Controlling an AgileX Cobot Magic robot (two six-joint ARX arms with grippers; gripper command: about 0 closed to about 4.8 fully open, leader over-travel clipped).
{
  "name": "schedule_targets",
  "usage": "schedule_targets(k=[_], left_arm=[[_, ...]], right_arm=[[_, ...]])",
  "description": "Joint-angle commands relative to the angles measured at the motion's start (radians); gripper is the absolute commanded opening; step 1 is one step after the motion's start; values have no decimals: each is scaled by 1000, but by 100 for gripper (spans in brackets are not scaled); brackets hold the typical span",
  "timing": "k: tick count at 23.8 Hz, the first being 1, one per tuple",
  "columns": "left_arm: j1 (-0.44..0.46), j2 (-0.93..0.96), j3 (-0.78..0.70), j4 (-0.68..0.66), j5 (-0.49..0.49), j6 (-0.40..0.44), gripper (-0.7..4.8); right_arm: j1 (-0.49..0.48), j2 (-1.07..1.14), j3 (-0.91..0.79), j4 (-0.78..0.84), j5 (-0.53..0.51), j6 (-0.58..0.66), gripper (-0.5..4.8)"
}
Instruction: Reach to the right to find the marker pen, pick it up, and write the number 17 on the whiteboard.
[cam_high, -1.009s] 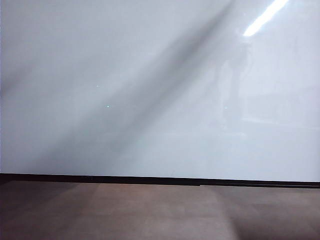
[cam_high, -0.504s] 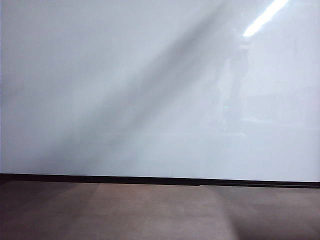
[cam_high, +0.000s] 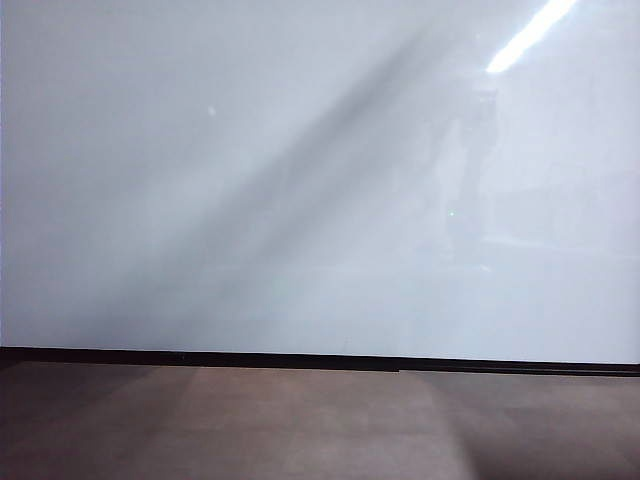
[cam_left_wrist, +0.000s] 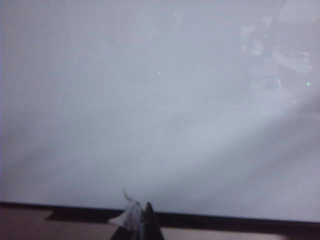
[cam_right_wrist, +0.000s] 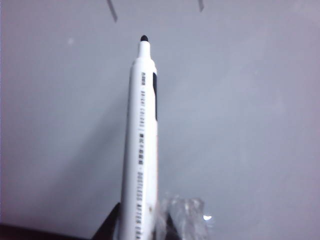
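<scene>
The right gripper (cam_right_wrist: 137, 227) is clamped on the white marker pen (cam_right_wrist: 141, 145), whose black tip points toward twelve o'clock at the whiteboard (cam_right_wrist: 240, 110). The left gripper (cam_left_wrist: 141, 222) has its fingertips pressed together, empty, before the board's black lower strip (cam_left_wrist: 225, 220). Neither arm appears in the exterior view, where the brown-grey surface (cam_high: 300, 425) lies at six o'clock.

Marker pen (cam_right_wrist: 141, 150) base cut off (jaws too).

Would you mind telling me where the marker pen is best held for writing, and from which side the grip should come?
The right gripper is shut on the marker pen at the rear of its barrel, fingers on either side. That suits its long, slim, round shape: it leaves the uncapped black tip free, pointing at the whiteboard. The left gripper is shut.
</scene>
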Motion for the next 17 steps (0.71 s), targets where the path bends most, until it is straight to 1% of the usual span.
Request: schedule_targets(k=[1,3,7,14,17], left_arm=[[0,-107,-85,3,5,4,-5],[0,-145,-126,3,4,4,-5],[-1,-144,-166,6,7,4,-5],[-2,-144,-278,124,7,4,-5],[-2,-144,-297,63,5,4,-5]], right_arm=[[4,-6,-9,10,-51,8,-8],[4,-7,-17,10,-59,24,-8],[10,-18,-29,10,-67,24,-8],[41,-20,-29,10,-66,24,-8],[62,-21,-29,11,-50,23,-8]])
